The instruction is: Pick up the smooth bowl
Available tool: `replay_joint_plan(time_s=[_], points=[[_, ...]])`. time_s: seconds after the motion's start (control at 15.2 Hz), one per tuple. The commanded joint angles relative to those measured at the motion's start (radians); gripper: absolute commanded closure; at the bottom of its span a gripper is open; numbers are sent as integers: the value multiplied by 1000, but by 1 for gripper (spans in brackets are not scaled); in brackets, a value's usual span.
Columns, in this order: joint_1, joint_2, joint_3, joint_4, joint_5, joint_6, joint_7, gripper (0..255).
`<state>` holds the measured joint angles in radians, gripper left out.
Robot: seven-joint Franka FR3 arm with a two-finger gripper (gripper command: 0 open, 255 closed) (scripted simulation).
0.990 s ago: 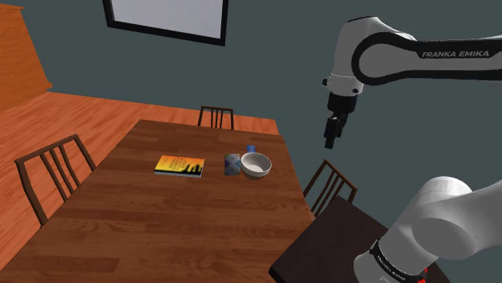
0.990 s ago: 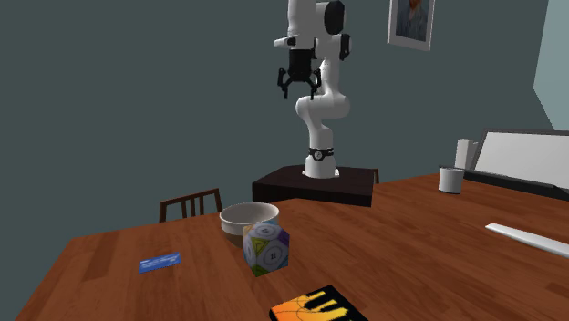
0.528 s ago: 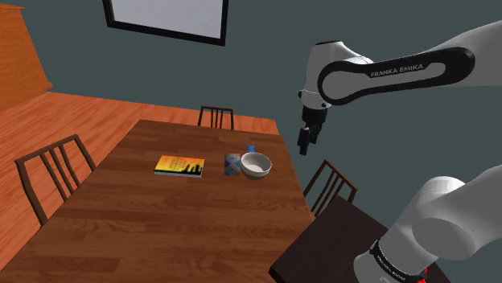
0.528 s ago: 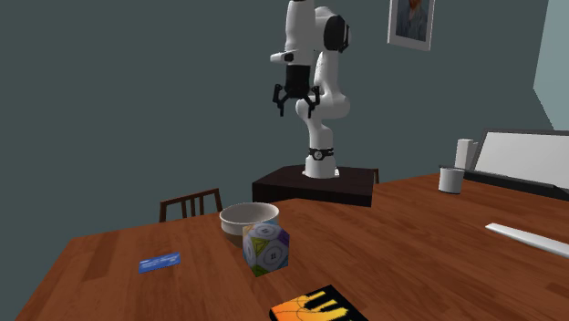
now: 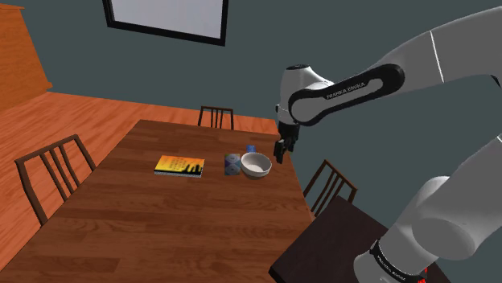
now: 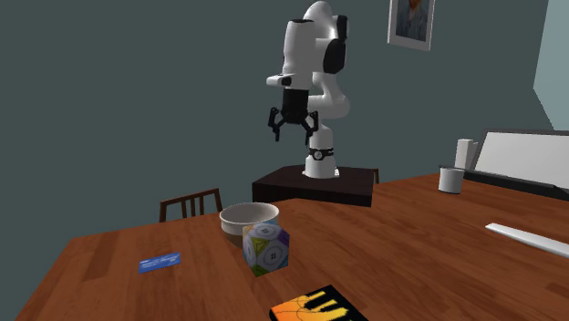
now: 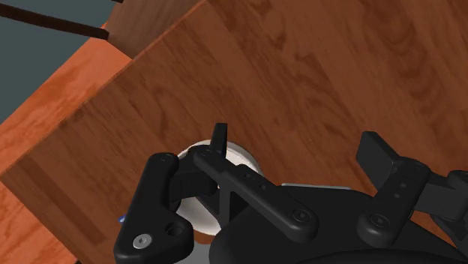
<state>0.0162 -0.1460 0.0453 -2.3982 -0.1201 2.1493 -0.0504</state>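
White bowl (image 5: pixel 256 166), seemingly near, below end effector (image 5: pixel 279 153)

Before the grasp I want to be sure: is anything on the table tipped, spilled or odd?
Nothing stands out. The bowl sits upright beside the patterned block, the book lies flat, and the open claw hangs above the table, touching nothing.

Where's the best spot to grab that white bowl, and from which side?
Probably the rim, from above: the bowl stands upright with its mouth open, so one finger can go inside and one outside. Take the rim on the shoulder view's right, away from the patterned block close on its other side.
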Motion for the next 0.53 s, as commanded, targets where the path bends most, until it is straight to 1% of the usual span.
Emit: replay_joint_plan(time_s=[0.0,0.46], points=[[-3,76,0,35,-16,50,9,0],[5,347,2,194,-75,186,65,0]])
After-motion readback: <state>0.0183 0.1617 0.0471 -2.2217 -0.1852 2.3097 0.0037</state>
